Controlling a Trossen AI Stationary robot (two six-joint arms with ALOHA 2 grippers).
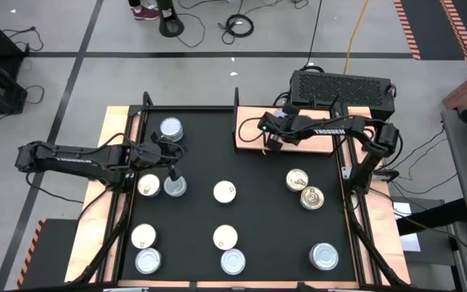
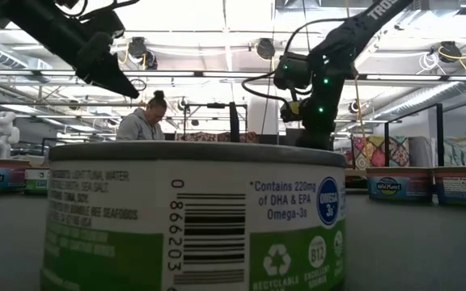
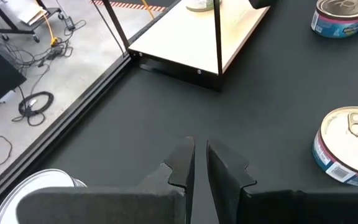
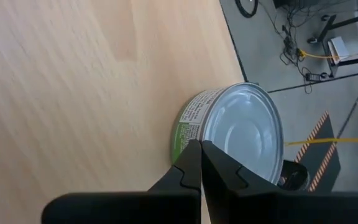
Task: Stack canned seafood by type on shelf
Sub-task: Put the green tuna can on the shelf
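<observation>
The right gripper [image 4: 201, 163], fingers pressed together, nudges a green-label can [image 4: 235, 130] standing on the shelf [image 1: 319, 142] at the table's back edge. The left gripper [image 3: 201, 163], nearly closed and empty, hovers near the left-edge cans [image 1: 149, 186]. They look rigid, slick and moderately heavy; grip across the sidewall.

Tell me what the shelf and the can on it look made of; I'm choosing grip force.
The shelf looks like pale wood with a matte finish: grain lines run across it. The can looks like metal: its silver top is smooth with a soft sheen. Its side carries a green-and-white printed label, probably paper, though that is hard to confirm.
</observation>
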